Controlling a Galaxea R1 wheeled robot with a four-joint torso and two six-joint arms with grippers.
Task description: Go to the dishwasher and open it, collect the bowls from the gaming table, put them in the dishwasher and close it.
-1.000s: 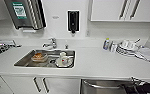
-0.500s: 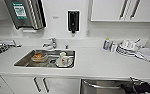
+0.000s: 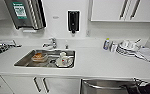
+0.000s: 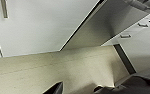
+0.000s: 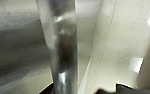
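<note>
Right hand [image 3: 141, 87] at steel dishwasher [image 3: 103, 87] bar handle [image 5: 61, 50].

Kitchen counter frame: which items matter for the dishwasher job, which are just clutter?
Job:
- dishwasher, under the counter, bar handle close up in the right wrist view
- right hand, at the handle's end

Lying about:
- sink holding dishes
- faucet
- stacked plates
- small bottle
- soap dispenser
</note>
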